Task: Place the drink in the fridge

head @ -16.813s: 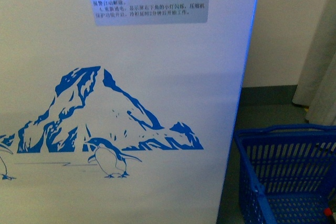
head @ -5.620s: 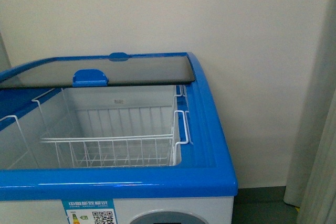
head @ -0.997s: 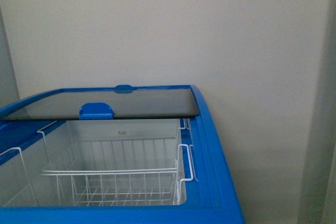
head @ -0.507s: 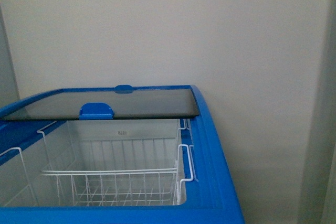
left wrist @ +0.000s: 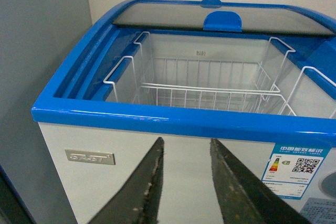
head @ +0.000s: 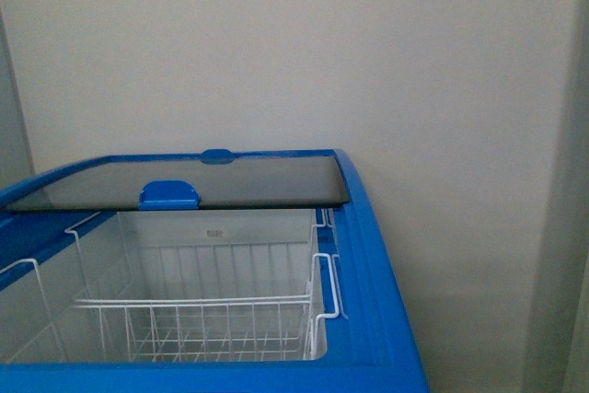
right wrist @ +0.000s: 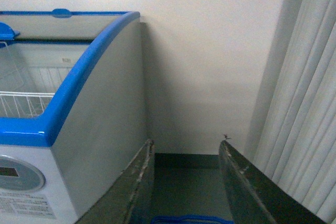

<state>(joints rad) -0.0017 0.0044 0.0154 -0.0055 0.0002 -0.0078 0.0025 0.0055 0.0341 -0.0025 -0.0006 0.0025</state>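
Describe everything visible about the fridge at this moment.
The fridge is a white chest type with a glossy blue rim. Its dark glass lid, with a blue handle, is slid back, leaving the front open. Inside hangs an empty white wire basket. A label with a square code is on the front. No pincer touches it.

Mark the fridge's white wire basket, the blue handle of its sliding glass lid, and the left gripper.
white wire basket [head: 198, 319]: front view, on its front wire wall.
blue handle [head: 169, 195]: front view, middle of the handle on the lid's near edge.
left gripper [left wrist: 186, 148]: left wrist view, midway between the open fingertips.
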